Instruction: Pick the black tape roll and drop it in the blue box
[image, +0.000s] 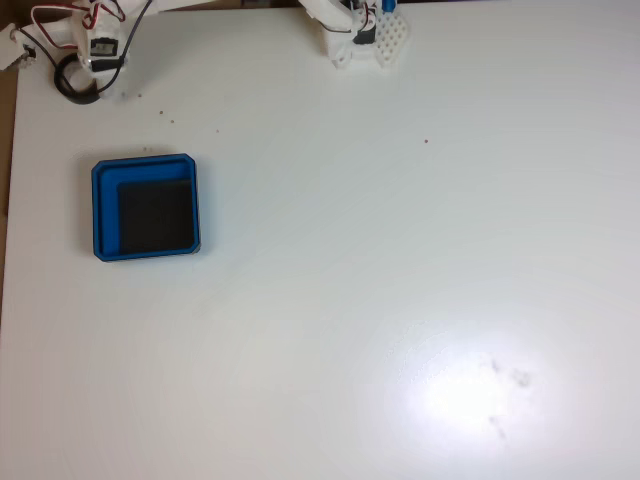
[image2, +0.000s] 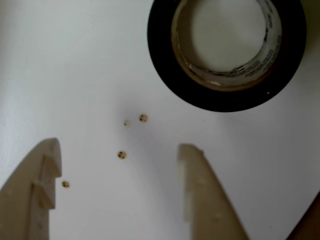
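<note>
None of the task is complete as judged from both views. The black tape roll (image2: 225, 55) lies flat on the white table (image: 400, 250), near the far left corner in the fixed view (image: 76, 80), just under the arm's white links and red wiring. The blue box (image: 145, 207) sits apart from it, nearer the camera along the left side, with its black floor bare. In the wrist view the gripper (image2: 120, 165) is spread wide with nothing between the two pale fingers (image2: 200, 190); the roll is ahead of the tips and not touching them. Remaining steps: advance, close on the roll, lift, carry to the box, release. Small brown specks (image2: 121, 155) dot the table between the fingers. Dark print runs along the roll's inner cardboard core, too blurred to read; no brand is legible.
</note>
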